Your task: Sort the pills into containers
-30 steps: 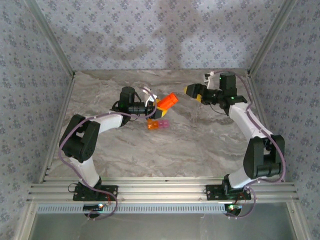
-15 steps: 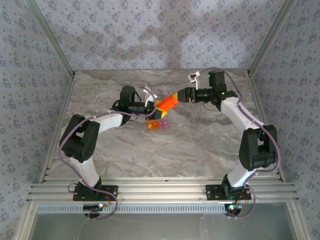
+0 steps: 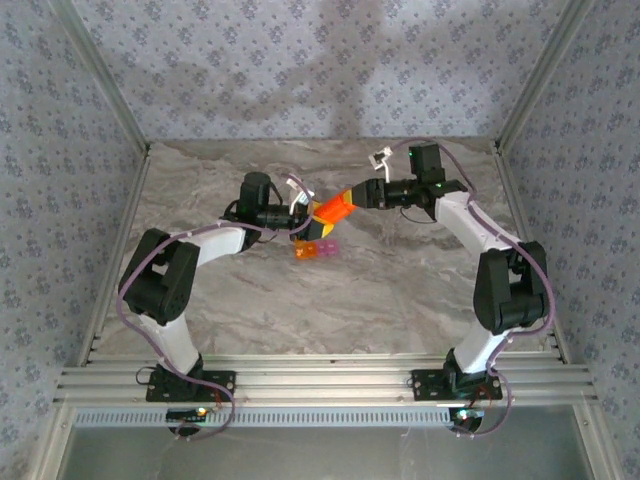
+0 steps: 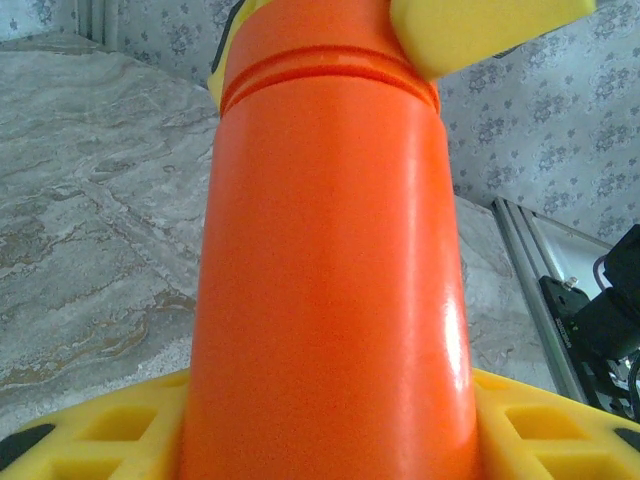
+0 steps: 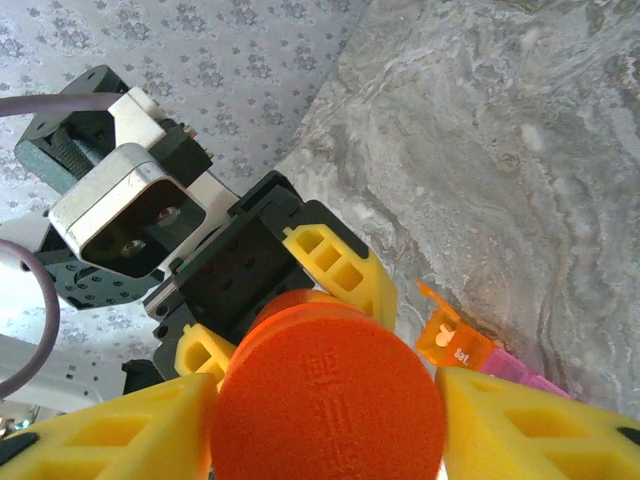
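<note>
My left gripper (image 3: 316,212) is shut on the body of an orange bottle (image 3: 335,207) and holds it tilted above the table, cap toward the right. In the left wrist view the bottle (image 4: 330,280) rises between my yellow fingers (image 4: 100,430). My right gripper (image 3: 357,195) is at the cap. In the right wrist view its fingers (image 5: 540,420) are closing on both sides of the round orange cap (image 5: 330,400). The containers (image 3: 316,249) lie on the table just below the bottle: an orange compartment (image 5: 455,340) with its lid up, joined to a pink one (image 5: 525,375). The pills are hidden.
The marble-patterned table (image 3: 400,290) is closed in by patterned walls at the back and sides. A metal rail (image 3: 320,380) runs along the near edge where both arms are bolted.
My right arm swung left from the back right to the bottle, and its jaws began closing onto the cap. The left arm and the bottle stayed still.
</note>
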`<move>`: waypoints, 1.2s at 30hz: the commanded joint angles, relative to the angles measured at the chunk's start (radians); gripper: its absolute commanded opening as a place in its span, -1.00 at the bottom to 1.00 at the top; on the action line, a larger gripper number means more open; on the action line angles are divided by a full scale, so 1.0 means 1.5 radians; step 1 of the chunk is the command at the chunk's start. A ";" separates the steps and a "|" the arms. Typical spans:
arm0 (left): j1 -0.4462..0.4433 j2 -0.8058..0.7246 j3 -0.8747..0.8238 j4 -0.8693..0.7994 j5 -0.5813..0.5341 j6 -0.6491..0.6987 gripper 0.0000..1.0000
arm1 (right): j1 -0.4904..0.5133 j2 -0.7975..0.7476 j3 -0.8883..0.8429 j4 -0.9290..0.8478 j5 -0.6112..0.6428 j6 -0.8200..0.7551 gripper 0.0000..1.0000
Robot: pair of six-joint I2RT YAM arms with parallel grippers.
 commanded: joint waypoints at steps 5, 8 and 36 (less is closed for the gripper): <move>0.003 -0.019 0.026 0.011 0.017 0.003 -1.00 | 0.011 0.015 0.008 -0.011 -0.003 0.036 -0.09; 0.003 -0.024 0.027 0.012 -0.002 0.004 -1.00 | 0.011 0.019 -0.007 0.021 0.012 0.111 -0.22; -0.009 -0.036 0.005 0.029 -0.109 0.040 -1.00 | -0.010 -0.083 -0.046 0.026 0.123 0.308 0.81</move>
